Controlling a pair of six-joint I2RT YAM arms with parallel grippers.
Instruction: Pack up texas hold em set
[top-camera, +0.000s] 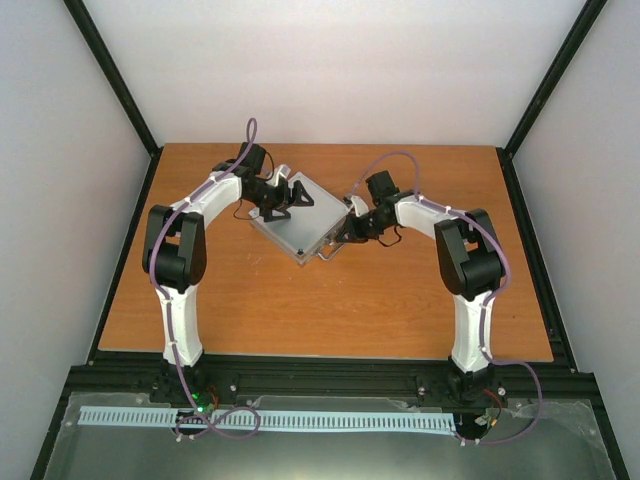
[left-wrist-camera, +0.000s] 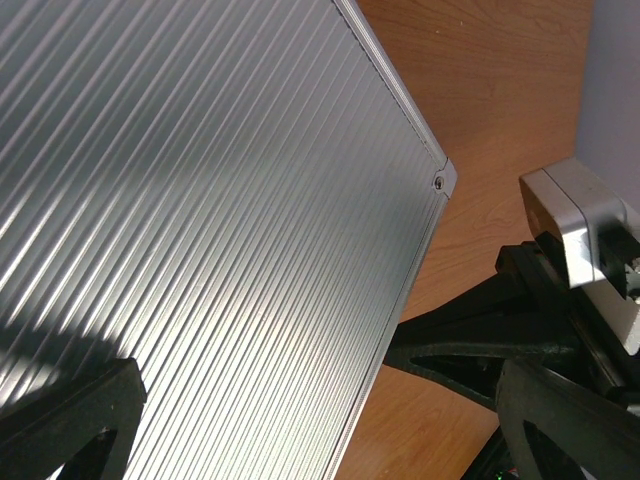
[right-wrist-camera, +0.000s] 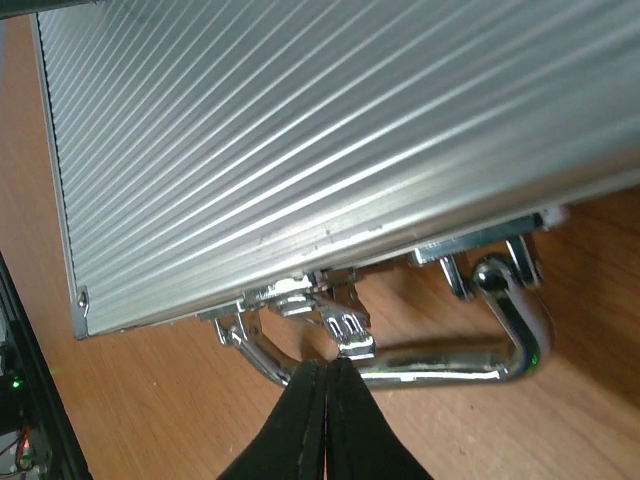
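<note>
The silver case lies with its lid down, turned diagonally on the table, a little far of the middle, between my 2 arms. I can see no chips, dice, cards or disc anywhere outside it, so I judge the packing is down to fastening the lid. My left gripper hangs over the far-left part of the ribbed lid with its fingers spread wide apart, clamped on nothing. I cannot tell whether they touch the metal. My right gripper has its 2 fingers pressed flat together with nothing between them. The joined tip sits right at the chrome latch, on the near-right edge of the case, just beside the curved handle. Here is what worries me. The latch is small, shiny and rounded, and my closed tip is narrow, so a push that is slightly off line could skid off it and jam under the handle or drop onto the wood. Nothing grips the case, so a sideways push from the right could slide or spin it toward the left. If the lid is not seated all the way around, the catch may not bite. I see only this 1 latch clearly. If there is a 2nd at the handle's other end, fastening only 1 could leave that corner free to gape.
</note>
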